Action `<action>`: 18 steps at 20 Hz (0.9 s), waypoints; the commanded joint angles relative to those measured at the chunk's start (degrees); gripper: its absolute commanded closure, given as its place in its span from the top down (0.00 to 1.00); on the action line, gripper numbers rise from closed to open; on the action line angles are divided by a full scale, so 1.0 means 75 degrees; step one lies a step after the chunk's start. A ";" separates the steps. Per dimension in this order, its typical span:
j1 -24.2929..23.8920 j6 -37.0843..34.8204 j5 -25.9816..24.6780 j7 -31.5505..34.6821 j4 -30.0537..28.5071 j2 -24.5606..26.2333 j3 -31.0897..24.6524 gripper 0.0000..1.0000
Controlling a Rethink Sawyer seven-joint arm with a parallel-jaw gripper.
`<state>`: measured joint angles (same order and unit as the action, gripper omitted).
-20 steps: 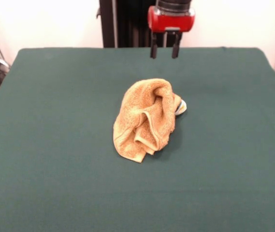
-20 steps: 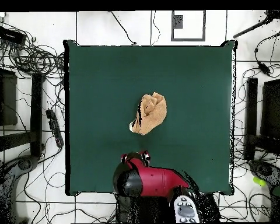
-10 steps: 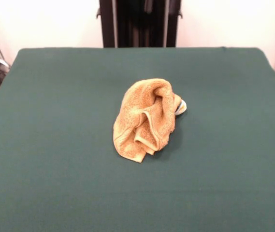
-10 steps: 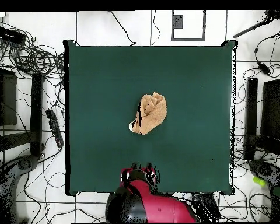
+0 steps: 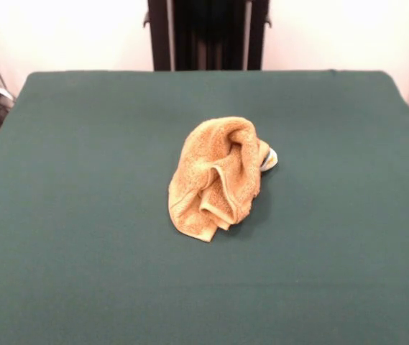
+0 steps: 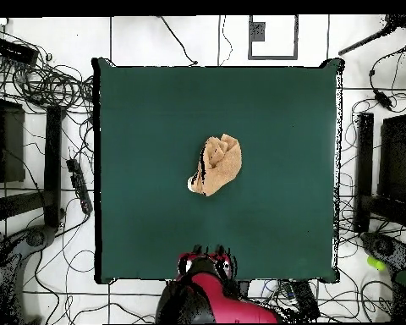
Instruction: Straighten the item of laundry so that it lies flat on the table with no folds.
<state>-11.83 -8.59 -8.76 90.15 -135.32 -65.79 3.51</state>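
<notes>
The item of laundry [image 5: 218, 176] is a golden-orange towel lying crumpled in a folded heap near the middle of the dark green table [image 5: 82, 144]. A small white tag [image 5: 271, 159] peeks out at its right side. From above, the towel [image 6: 216, 165] sits bunched near the centre of the table [image 6: 156, 110]. The front view does not show the gripper. In the overhead view the gripper [image 6: 205, 257] hangs under the red arm head at the table's bottom edge, well away from the towel and holding nothing that I can see.
A black column [image 5: 208, 34] stands behind the table's far edge. Cables [image 6: 46, 80] and dark equipment [image 6: 8, 140] lie on the floor to the left and right of the table. A white sheet with a marker [image 6: 272, 35] lies beyond the top edge.
The arm has drawn back toward its base and left the front view. In the overhead view its head moved down to the table's edge. The towel has not moved.
</notes>
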 commanded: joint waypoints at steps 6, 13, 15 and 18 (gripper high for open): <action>0.0260 -0.0359 0.0039 0.0893 0.1154 0.1396 -0.0725 1.00; 0.0906 -0.0770 -0.0240 0.0804 0.2014 0.1320 0.0027 1.00; 0.1299 -0.1082 -0.0292 0.0845 0.2334 0.1194 0.0307 1.00; 0.1098 -0.1510 -0.0206 0.0589 0.2580 0.1087 -0.0001 1.00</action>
<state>-5.24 -10.82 -9.57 90.15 -123.23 -58.97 4.77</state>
